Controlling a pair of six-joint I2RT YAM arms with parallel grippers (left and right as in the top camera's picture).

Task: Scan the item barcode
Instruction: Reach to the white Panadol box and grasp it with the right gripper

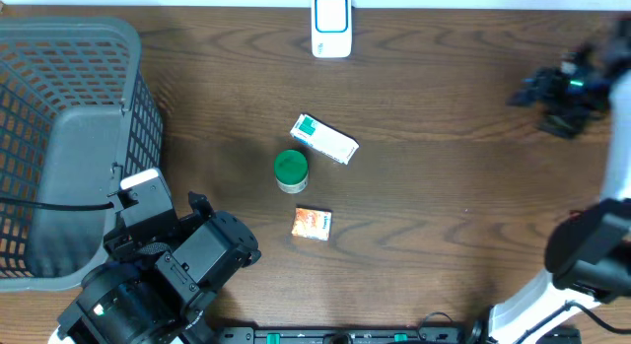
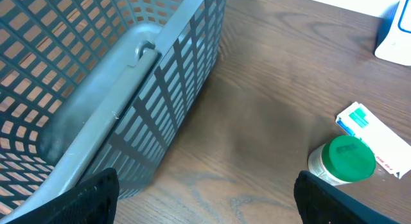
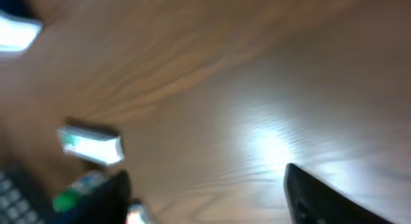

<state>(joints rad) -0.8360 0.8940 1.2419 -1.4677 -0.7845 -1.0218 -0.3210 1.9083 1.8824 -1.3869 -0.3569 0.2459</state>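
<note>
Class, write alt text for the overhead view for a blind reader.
On a dark wooden table, a green-lidded jar, a white-and-green box and an orange packet sit close together at centre. A white scanner stands at the far edge, a grey mesh basket at left; the left arm fills the lower left, the right arm the right edge.

One basket [image 1: 69,31], one scanner [image 1: 331,25], two boxes [image 1: 324,139] [image 1: 312,224], one jar [image 1: 290,171].

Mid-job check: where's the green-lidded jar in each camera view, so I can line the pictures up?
Overhead: the green-lidded jar sits just left of the picture's middle.
Left wrist: the jar is at lower right.
Right wrist: a blurred green patch at bottom left, probably the jar.
Shared landmark: the white-and-green box lies right beside the jar in every view.
</note>
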